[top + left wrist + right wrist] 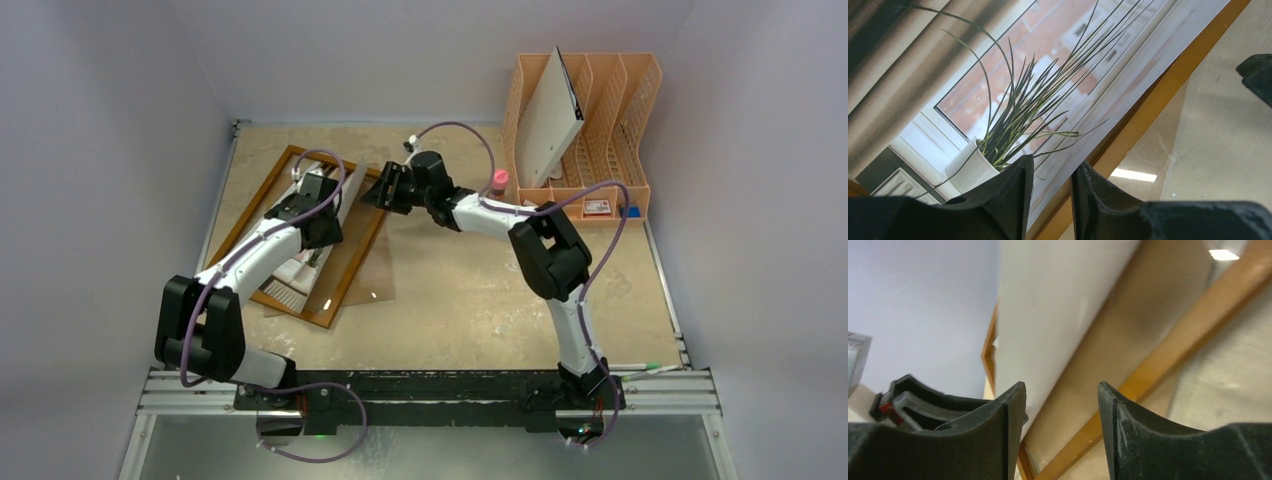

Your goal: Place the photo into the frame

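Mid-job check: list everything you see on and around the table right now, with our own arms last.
Thin wooden picture frame: one, light brown, lying tilted left of table centre.
Paper photo of a spiky green potted plant: one, pale tones, over the frame, under the left arm.
Thin flat sheet: one, see-through, showing past the frame's right edge.
Mesh file rack: one, orange, far right corner.
Flat panel: one, white, leaning in the rack.
Small capped item: one, pink, beside the rack.
Table: one, beige.
Left fingers: two, black, apart astride the photo's edge.
Right fingers: two, black, apart, at the frame's far corner.
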